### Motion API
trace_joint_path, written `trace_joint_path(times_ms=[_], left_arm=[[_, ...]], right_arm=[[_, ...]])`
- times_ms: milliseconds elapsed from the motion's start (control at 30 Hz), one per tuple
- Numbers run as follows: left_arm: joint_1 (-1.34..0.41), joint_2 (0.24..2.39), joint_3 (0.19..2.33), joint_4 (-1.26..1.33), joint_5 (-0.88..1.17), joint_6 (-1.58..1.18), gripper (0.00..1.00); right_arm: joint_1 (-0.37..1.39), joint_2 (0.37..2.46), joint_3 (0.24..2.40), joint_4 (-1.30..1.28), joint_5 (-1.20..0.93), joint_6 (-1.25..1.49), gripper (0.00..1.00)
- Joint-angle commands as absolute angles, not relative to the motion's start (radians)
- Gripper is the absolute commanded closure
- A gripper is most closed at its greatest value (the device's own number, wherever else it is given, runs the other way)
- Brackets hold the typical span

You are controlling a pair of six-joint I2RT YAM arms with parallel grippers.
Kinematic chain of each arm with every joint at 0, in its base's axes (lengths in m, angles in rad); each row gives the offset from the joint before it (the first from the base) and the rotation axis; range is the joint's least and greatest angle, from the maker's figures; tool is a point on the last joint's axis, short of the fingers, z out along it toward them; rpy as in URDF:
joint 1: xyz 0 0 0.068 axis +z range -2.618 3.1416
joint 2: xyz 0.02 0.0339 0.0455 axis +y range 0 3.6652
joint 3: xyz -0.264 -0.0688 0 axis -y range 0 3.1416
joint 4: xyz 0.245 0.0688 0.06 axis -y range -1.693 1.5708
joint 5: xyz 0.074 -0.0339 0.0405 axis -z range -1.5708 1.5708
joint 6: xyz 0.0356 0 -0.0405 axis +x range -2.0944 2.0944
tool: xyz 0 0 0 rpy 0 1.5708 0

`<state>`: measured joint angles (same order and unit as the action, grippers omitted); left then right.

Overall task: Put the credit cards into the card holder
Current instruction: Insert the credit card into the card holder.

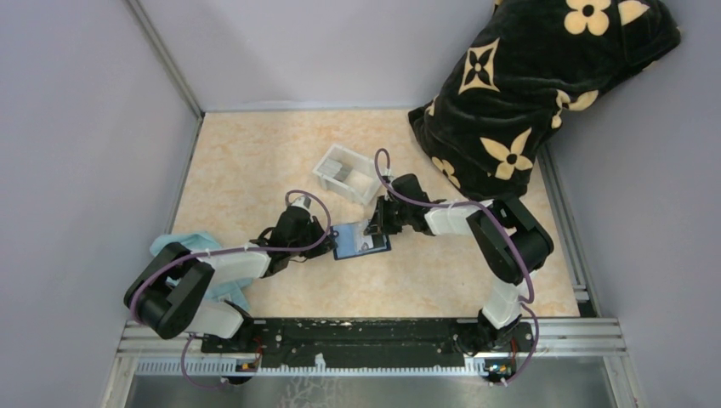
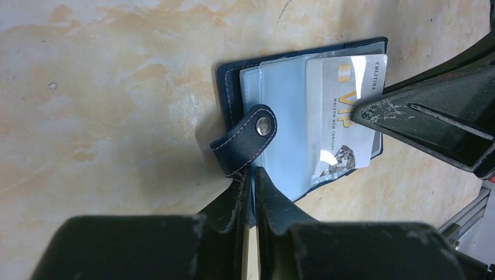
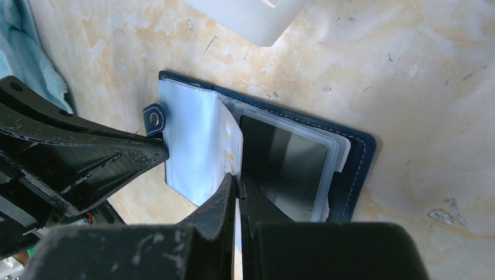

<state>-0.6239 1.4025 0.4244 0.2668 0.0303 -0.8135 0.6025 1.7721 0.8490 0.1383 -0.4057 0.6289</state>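
Left fingers point(image 2: 229, 204) are found nearly closed, pinching the near edge of the card holder point(image 2: 227, 87) just below its snap strap point(image 2: 245, 137). Right fingers point(image 3: 217, 204) are found clamped on a pale card point(image 2: 344, 111) printed VIP (seen edge-on from the right wrist), which is laid over the clear sleeves point(image 3: 190, 140); whether it is inside one cannot be told. The card holder is spread open on the desk point(image 1: 255, 161), between the two arms. A dark card point(image 3: 283, 166) is seated in a further sleeve. Just behind, a white tray point(image 1: 327, 161) holding more cards point(image 1: 340, 173) is noted. A teal cloth point(image 1: 200, 242) is recorded beside the left arm, and a black flower-patterned cushion point(image 1: 527, 85) at the far right corner.
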Motion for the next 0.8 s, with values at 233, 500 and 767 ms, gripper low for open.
trace_joint_path(times_ms=[233, 500, 767], left_arm=[[-0.640, 1.460, 0.409, 0.178, 0.023, -0.788, 0.88], [-0.640, 1.459, 0.407, 0.186, 0.027, -0.786, 0.88], [-0.640, 1.458, 0.406, 0.211, 0.047, -0.795, 0.88]], right_arm=[[0.667, 1.821, 0.899, -0.001, -0.293, 0.559, 0.63], [0.683, 1.809, 0.933, -0.079, -0.228, 0.531, 0.54], [0.728, 1.839, 0.980, -0.135, -0.173, 0.526, 0.54]])
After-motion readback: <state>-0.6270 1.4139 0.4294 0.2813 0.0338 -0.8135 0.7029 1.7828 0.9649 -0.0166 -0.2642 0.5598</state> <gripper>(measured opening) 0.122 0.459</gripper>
